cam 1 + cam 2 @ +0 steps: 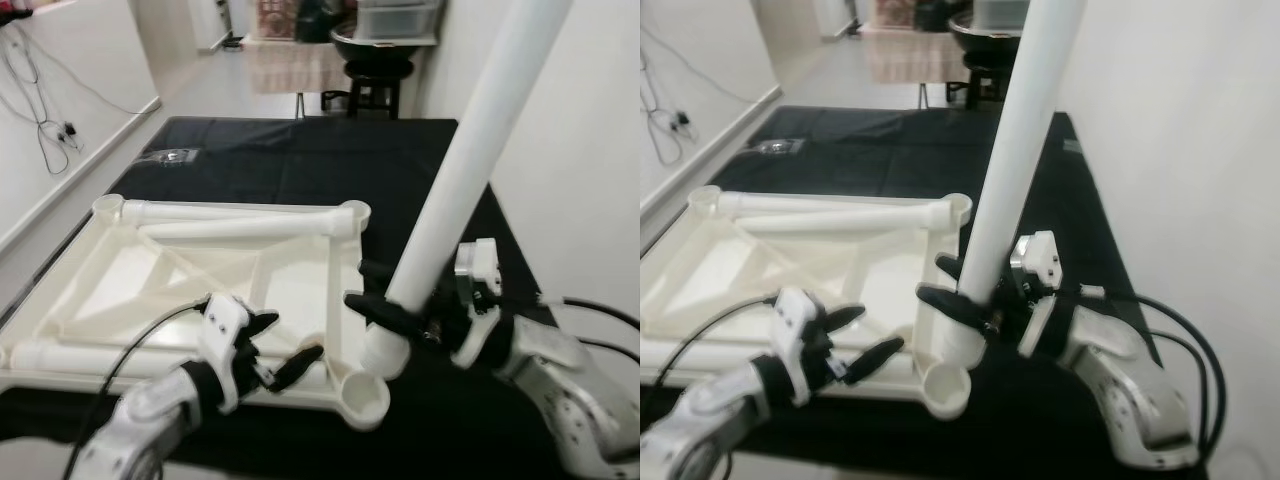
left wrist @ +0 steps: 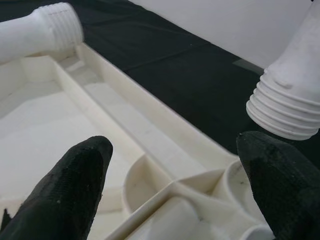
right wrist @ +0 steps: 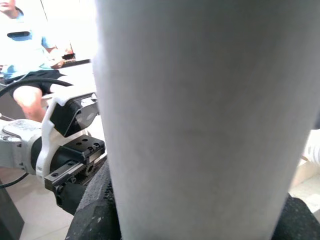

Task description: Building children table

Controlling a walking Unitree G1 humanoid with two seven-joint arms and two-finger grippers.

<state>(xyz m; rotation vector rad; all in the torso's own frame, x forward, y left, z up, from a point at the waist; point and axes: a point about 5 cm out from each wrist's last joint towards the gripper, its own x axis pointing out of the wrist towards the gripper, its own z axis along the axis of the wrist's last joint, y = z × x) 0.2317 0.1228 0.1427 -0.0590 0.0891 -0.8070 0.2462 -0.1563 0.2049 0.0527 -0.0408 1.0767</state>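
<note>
Right gripper [image 1: 385,305] pinching white leg [image 1: 470,165], threaded end just above tabletop [image 1: 120,265] corner socket [image 1: 365,397]. Left gripper [image 1: 285,350] spread beside socket.

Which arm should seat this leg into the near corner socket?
Right. The right gripper already clamps the white leg, its threaded end just above the corner socket. The left gripper is open over the tabletop frame.

Matt white plastic leg [image 1: 470,160] — black cloth [image 1: 300,160]
</note>
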